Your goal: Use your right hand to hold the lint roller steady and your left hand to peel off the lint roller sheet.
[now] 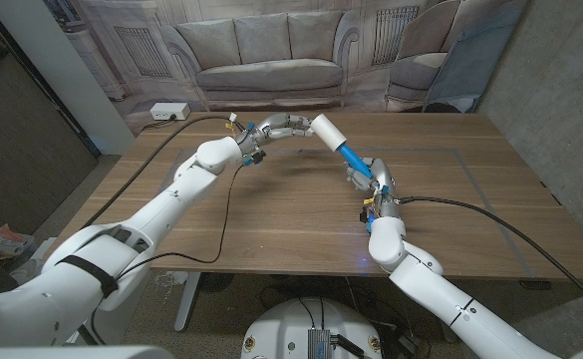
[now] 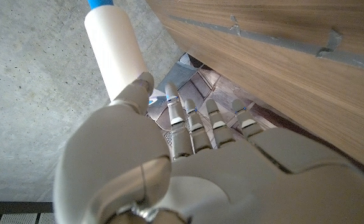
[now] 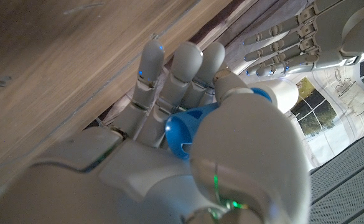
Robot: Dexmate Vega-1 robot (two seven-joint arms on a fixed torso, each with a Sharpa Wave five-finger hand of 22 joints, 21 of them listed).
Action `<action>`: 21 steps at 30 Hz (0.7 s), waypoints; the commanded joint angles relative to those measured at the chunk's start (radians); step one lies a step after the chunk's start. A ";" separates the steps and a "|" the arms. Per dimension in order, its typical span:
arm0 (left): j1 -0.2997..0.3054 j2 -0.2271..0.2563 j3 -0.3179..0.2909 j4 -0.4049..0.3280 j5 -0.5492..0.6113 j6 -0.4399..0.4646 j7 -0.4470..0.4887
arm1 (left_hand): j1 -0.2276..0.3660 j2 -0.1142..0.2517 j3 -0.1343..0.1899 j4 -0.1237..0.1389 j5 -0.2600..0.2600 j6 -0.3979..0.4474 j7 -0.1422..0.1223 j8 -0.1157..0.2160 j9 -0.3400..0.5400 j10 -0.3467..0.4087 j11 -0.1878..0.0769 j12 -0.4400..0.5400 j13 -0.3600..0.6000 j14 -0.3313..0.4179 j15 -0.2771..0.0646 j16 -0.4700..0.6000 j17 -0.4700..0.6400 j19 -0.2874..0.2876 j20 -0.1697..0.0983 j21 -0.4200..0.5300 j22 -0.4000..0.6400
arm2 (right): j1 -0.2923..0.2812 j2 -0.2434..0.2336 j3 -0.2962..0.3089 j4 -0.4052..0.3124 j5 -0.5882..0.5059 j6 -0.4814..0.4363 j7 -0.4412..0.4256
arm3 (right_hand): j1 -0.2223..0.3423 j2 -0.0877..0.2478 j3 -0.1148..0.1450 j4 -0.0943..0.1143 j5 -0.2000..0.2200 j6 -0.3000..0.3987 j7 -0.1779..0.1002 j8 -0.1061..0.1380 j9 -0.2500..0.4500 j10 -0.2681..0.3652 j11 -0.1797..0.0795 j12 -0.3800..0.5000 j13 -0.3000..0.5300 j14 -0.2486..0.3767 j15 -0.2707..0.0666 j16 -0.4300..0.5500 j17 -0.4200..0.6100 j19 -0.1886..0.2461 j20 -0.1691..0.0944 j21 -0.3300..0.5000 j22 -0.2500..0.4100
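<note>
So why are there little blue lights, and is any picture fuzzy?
Head view: sharp, with a soft roller shadow on the table and a small blue glow by the right hand. Right wrist view: blue dots glow on its fingertips, the hand close and slightly soft. Left wrist view: the left hand looms large, edges soft.

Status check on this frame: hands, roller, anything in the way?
Right hand grips lint roller by blue handle. Left hand at white roll, thumb touching; fingers extended. Nothing in the way.

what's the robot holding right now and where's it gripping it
The right hand grips the lint roller by its blue handle; the left hand touches its white roll.
</note>
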 commanded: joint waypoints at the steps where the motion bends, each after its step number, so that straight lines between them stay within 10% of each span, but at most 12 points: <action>1: 0.011 -0.012 -0.009 0.001 -0.041 -0.004 0.004 | -0.001 0.022 0.003 0.016 -0.001 0.011 -0.002 0.002 -0.004 0.024 -0.006 0.015 0.008 0.019 -0.005 0.013 0.010 0.013 0.000 0.010 0.003 | 0.002 0.001 -0.002 0.008 -0.001 0.014 0.001 | -0.047 0.044 0.009 -0.001 0.001 0.120 0.107 -0.002 0.003 0.052 0.040 0.007 0.003 -0.007 -0.007 0.009 0.012 0.000 -0.138 0.004 0.005; 16: 0.026 -0.021 -0.018 -0.004 -0.036 -0.034 0.055 | 0.125 0.077 0.021 -0.035 -0.023 0.338 0.007 0.071 -0.024 0.210 -0.083 0.116 0.039 0.125 -0.078 0.039 0.032 0.061 -0.010 0.062 0.002 | 0.005 0.006 -0.001 0.018 -0.005 0.030 -0.009 | -0.057 0.041 0.018 0.000 0.001 0.122 0.105 -0.003 0.008 0.058 0.038 0.011 -0.002 -0.007 -0.006 0.009 0.025 0.003 -0.138 0.004 0.004; 21: 0.015 -0.006 -0.002 -0.005 -0.022 -0.041 0.036 | 0.182 0.093 0.021 -0.042 -0.024 0.356 0.055 0.078 -0.004 0.196 -0.102 0.123 0.049 0.111 -0.090 0.037 0.044 0.065 -0.020 0.075 0.000 | 0.005 0.012 -0.001 0.022 -0.008 0.035 -0.019 | -0.059 0.041 0.021 0.000 0.001 0.122 0.105 -0.002 0.010 0.058 0.037 0.015 0.001 -0.009 -0.006 0.008 0.027 0.004 -0.138 0.004 0.004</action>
